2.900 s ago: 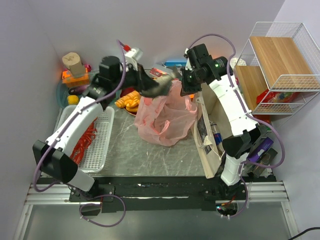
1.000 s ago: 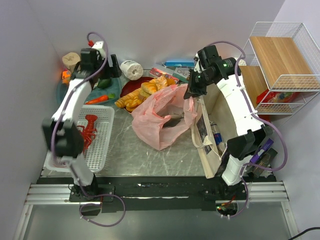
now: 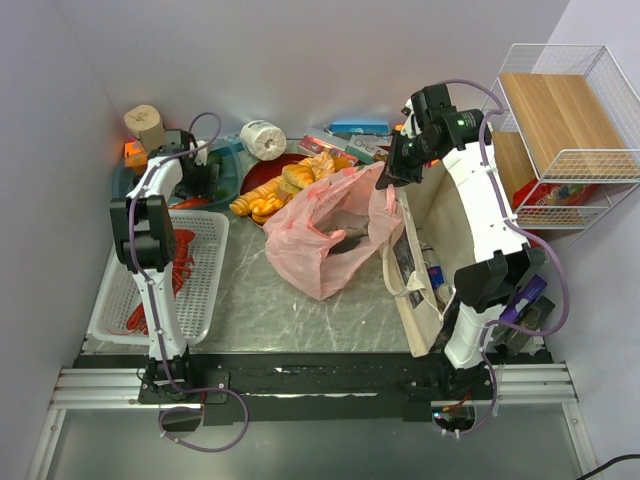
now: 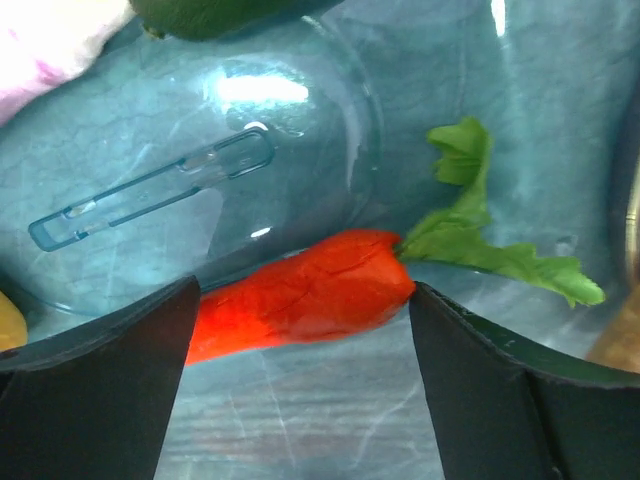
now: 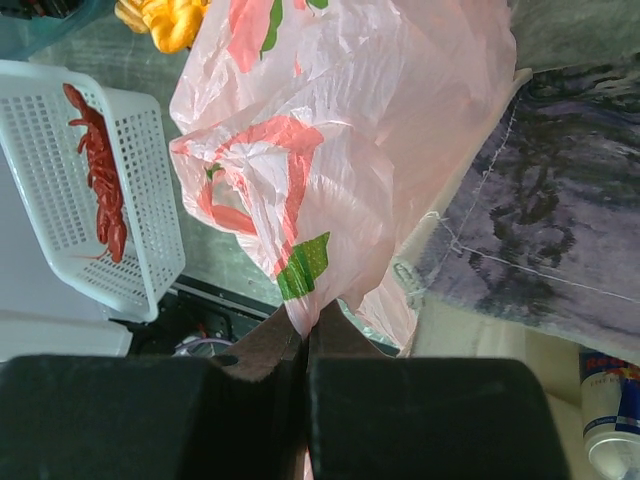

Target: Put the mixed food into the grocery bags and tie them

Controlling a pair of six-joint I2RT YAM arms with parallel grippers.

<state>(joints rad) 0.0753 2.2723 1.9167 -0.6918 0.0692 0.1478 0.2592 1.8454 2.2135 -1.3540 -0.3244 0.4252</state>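
Loading is in hand: the left jaws stand released, the carrot (image 4: 300,295) lying between them. The right jaws are clenched on the pink bag (image 5: 350,120), pinching its rim. The next move likely calls for closing squarely, then lifting.

A finger (image 4: 95,390) hides the carrot (image 4: 310,300)'s narrow end in my left wrist view. The can (image 5: 610,420) runs off my right wrist view's corner.

Pink bag (image 3: 325,240) at the centre, its far-right rim pinched by the right gripper (image 3: 392,178); left gripper (image 3: 197,172) at far-left corner
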